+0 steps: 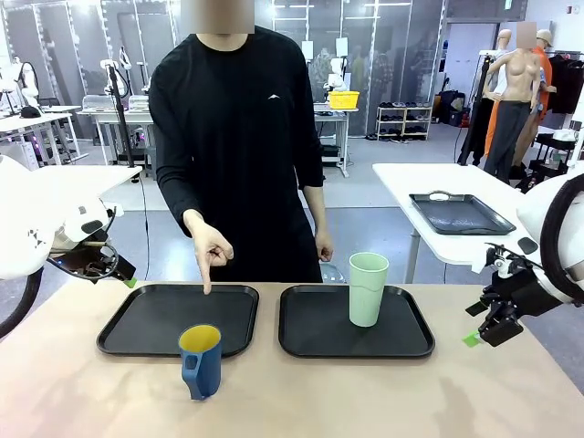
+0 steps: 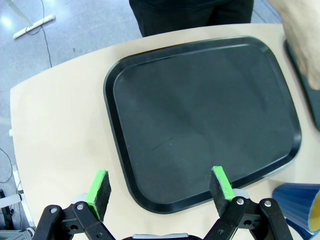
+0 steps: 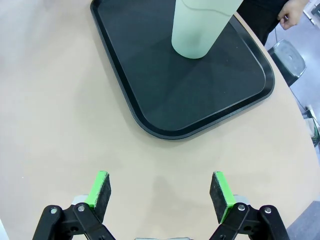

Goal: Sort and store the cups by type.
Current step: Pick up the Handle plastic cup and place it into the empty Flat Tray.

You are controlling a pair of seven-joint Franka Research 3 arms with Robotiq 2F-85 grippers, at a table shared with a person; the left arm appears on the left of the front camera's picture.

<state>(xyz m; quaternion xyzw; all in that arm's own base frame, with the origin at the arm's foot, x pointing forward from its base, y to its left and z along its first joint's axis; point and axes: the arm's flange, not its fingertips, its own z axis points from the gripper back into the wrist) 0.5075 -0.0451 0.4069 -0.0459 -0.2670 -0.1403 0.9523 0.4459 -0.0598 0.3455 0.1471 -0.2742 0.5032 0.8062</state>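
- The tumbler stands upright on the right tray, near its middle. By how it stands, this cup looks already stored.
- The mug stands upright on the bare table, just beside the near rim of the left tray. Its handle is turned toward the robot's side, and it is not yet on a tray.
- The person's hand points one finger down at the far edge of the left tray. I take this as showing where the mug belongs.
- The left pincer hovers above the near left corner of the left tray. Its jaws are apart with nothing between them, and the mug is off to one side of it.
- The right pincer hangs over the right end of the table, near the right tray but apart from the tumbler. Its jaws are also apart and empty.
- Step in hand, as I judge it: sorting the mug. No grasp has begun.
- The left arm is the nearer one, so the next move is likely its own.
- That move calls for swinging across to the mug and coming down with one finger on each side of the wall, away from the handle.
- After closing on it, the arm must lift the mug clear of the tray's rim and set it down on the left tray.
- The person's hand hangs over that tray, so the placement should keep to the near part.
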